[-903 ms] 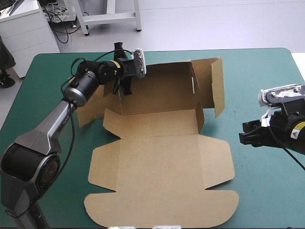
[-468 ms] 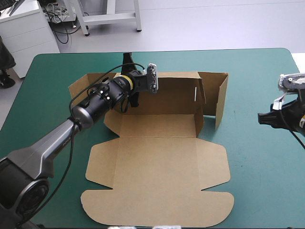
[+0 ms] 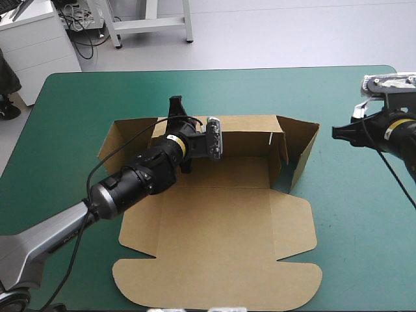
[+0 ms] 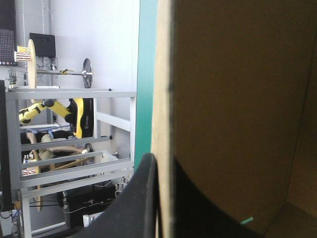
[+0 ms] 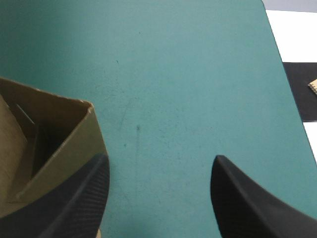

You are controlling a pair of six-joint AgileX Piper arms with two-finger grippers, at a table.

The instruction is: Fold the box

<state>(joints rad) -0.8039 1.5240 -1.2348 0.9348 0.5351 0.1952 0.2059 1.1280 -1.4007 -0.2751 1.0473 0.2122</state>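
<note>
While the left gripper (image 3: pixel 174 112) is clamped on the box's far wall (image 3: pixel 247 127), one black finger outside the board and one inside, the box (image 3: pixel 221 227) sits mid-table on the teal-green cover (image 3: pixel 78 104). The far wall is raised; the near lid panel (image 3: pixel 218 279) lies flat.

Right gripper (image 3: pixel 338 132): fingers apart, off the box's right side, near the side flap (image 3: pixel 302 146) but clear of it in the high view.

Risks, as judged:
- Single pinch toward the wall's left end, so a sideways pull could skew or crease it.
- Nothing pins the flat panels, so the whole sheet could slide.
- The side flap splays outward, so an incoming finger could catch its free edge and push it further out.
</note>
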